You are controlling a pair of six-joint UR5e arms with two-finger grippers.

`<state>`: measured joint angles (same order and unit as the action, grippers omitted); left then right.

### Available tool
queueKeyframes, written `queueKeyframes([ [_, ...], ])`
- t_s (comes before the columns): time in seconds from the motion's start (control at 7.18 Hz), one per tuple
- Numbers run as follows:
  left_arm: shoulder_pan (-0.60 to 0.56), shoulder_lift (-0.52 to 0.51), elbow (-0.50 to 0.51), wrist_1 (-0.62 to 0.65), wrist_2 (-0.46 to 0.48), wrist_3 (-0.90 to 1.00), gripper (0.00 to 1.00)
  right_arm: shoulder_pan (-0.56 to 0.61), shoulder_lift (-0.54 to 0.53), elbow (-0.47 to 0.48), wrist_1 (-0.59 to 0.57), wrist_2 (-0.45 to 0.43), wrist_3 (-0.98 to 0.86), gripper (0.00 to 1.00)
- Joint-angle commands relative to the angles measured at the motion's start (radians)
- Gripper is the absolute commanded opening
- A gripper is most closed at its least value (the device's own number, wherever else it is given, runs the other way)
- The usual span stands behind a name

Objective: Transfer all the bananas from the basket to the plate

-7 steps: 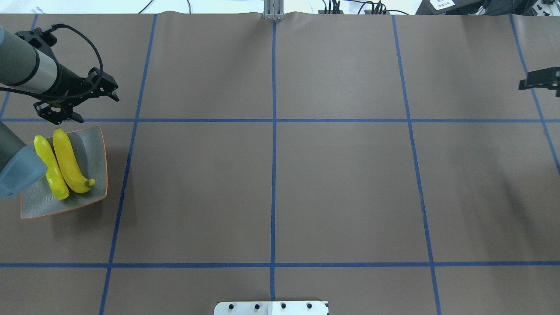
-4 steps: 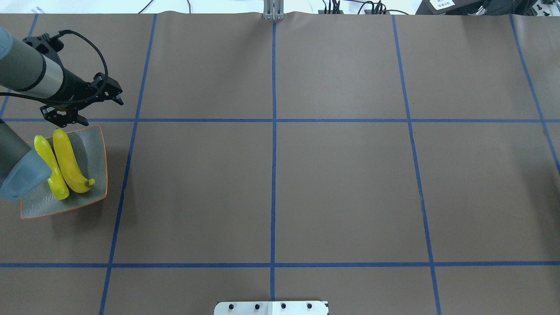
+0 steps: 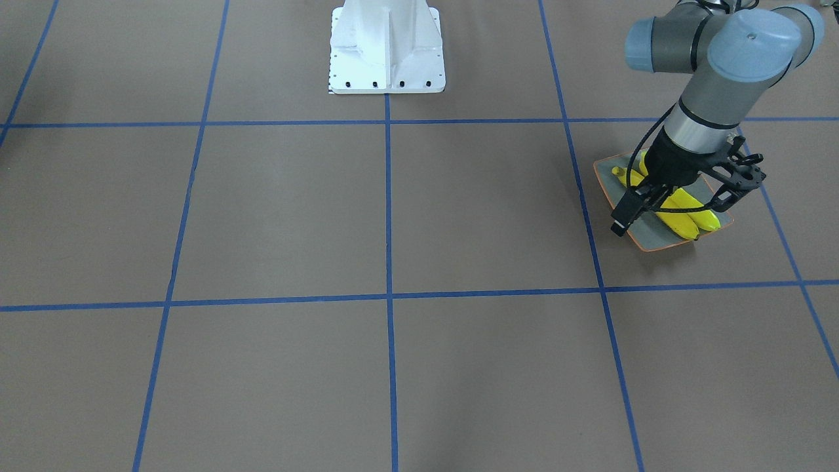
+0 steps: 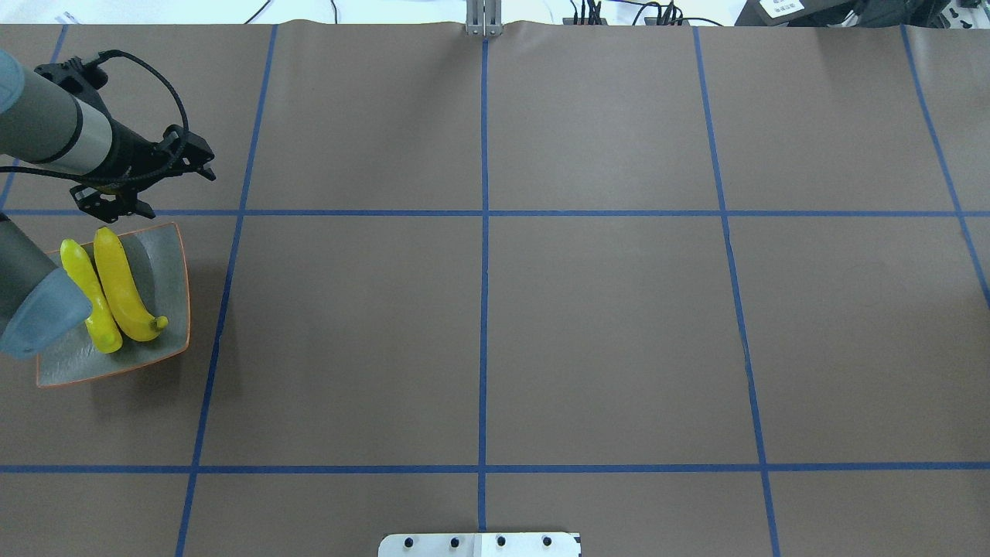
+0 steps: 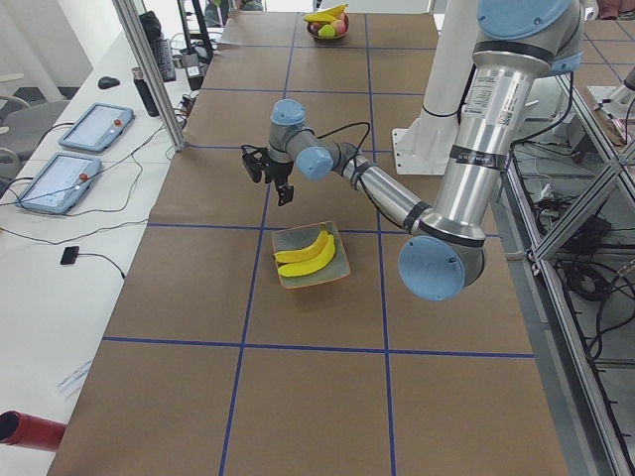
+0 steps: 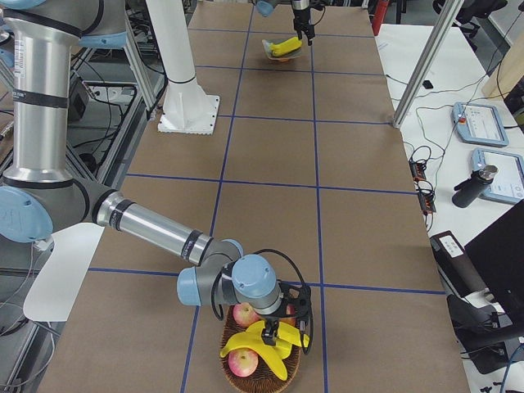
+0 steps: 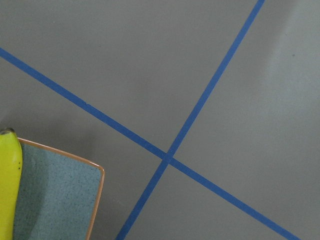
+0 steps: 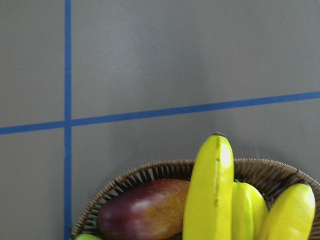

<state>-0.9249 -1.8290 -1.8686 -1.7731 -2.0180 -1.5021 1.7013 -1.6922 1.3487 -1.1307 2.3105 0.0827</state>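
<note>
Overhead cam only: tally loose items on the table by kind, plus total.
Bananas: 2
Plate: 1
Total: 3

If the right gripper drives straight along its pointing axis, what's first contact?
Likely the top banana in the basket: the right gripper points down directly over it. I can't tell the gap between them from this side view.

Two bright yellow curved bananas [image 4: 117, 285] on the squarish grey-green, orange-rimmed plate [image 4: 168, 255]; more in the round woven wicker basket [image 8: 150, 172].
The plated pair lie flat, side by side and touching, lengthwise toward one side. The basket's bananas [image 8: 210, 195] lean together, one tip rising above the rim.
</note>
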Motion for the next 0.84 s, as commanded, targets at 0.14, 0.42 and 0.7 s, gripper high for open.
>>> queueKeyframes([
  [0.14,0.006,-0.001,0.013,-0.005,0.019,-0.001,1.00,0.027,0.075,-0.022,-0.302,-0.008,-0.167,1.00],
  [0.42,0.008,0.001,0.014,-0.005,0.027,0.000,1.00,0.027,0.063,-0.040,-0.305,0.003,-0.167,1.00],
  [0.7,0.008,0.001,0.014,-0.005,0.036,0.000,1.00,0.027,0.043,-0.060,-0.305,0.003,-0.236,1.00],
])
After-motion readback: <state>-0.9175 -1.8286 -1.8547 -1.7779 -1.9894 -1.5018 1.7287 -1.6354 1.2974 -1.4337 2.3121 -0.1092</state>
